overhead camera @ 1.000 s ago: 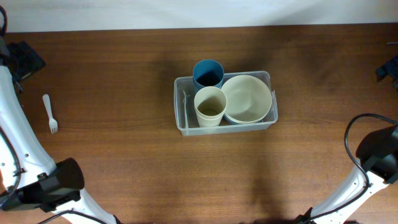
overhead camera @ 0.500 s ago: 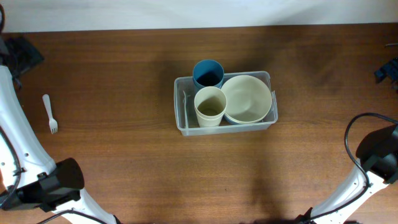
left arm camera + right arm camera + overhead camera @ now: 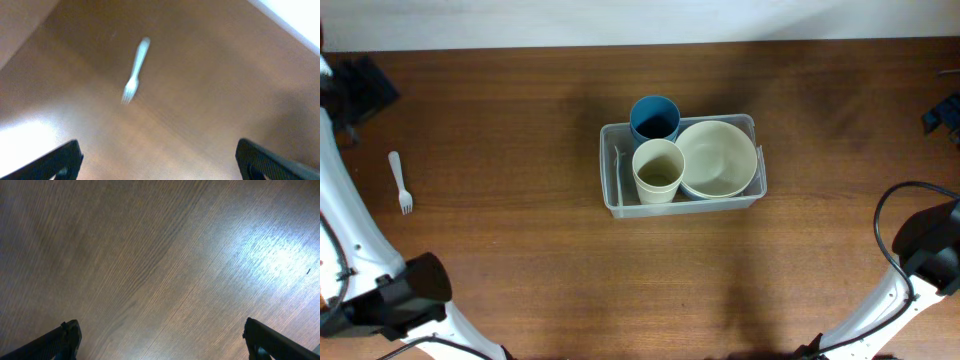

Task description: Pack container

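Well, from overhead the container (image 3: 610, 190) sits about mid-tabletop (image 3: 500, 260), long side running left to right, and it looks close to full. A blue cup (image 3: 654, 118) stands upright in its back left corner, a cream cup (image 3: 658, 168) upright just in front of it, and a cream bowl (image 3: 717, 157) fills the right half, mouth up, with a sliver of blue showing under its front edge, perhaps a second bowl nested there. I'd say the pieces are tucked against one another so that everything fits inside the walls.

A white fork (image 3: 399, 182) lies alone on the wood well off to the left, tines toward the near edge. It seems to be the one loose item left to pack. The left hand (image 3: 360, 88) hangs at the far left corner, beyond the fork, and the right hand (image 3: 942, 112) is at the far right edge, well apart from the container.

At the left wrist the picture is blurred, but the fork (image 3: 134, 72) shows flat on the tabletop ahead of the hand. Its two fingers (image 3: 62, 160) sit in the bottom corners of the view, spread wide with nothing between them, a sensible setting for coming down over a thin handle.

At the right wrist there is only bare wood grain and a patch of glare. Its fingers (image 3: 60, 340) are likewise spread wide and hold nothing, as though parked out of the way.
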Action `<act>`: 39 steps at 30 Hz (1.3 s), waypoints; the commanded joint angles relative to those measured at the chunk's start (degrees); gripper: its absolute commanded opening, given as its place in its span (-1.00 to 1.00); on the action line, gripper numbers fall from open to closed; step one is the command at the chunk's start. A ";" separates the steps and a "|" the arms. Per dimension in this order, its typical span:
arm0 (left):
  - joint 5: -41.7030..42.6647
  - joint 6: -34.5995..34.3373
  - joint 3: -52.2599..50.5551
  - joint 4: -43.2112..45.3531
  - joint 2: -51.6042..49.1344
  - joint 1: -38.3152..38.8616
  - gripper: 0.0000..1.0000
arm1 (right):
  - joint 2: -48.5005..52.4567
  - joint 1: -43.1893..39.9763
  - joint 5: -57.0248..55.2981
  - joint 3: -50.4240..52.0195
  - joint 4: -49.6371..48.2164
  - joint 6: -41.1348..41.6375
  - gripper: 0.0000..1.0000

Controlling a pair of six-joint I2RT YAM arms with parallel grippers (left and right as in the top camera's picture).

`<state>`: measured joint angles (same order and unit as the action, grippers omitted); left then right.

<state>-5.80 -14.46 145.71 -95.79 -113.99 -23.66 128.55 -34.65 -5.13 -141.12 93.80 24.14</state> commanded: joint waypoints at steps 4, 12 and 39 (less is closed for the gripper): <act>-1.57 5.16 -0.96 -0.61 -4.20 -4.02 0.99 | -0.46 -0.28 -0.94 0.28 -0.17 0.07 0.98; -6.38 5.09 -0.98 6.29 -4.39 -5.86 1.00 | -0.46 -0.28 -0.94 0.28 -0.17 0.07 0.98; 8.59 21.66 -1.49 9.90 -24.35 -6.45 0.93 | -0.46 -0.28 -0.94 0.28 -0.17 0.07 0.98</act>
<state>-2.52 2.13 144.31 -85.89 -134.47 -29.43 128.55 -34.65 -5.13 -141.12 93.82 24.16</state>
